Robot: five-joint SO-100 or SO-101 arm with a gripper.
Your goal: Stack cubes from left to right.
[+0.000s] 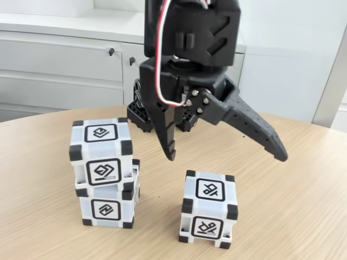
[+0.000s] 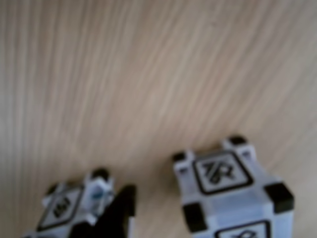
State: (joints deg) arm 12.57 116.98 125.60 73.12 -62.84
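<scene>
Fingers (image 1: 172, 151) spread above cubes (image 1: 209, 208) (seemingly clear)

Support surface: a light wood-grain table (image 1: 303, 206), with a rounded far edge in the fixed view. Directly on it — two cubes. At left in that view, the bottom cube (image 1: 107, 208) carries another cube. To its right, well apart, a lone cube (image 1: 209, 212) stands upright. The arm's black base (image 1: 142, 116) sits behind them.
</scene>
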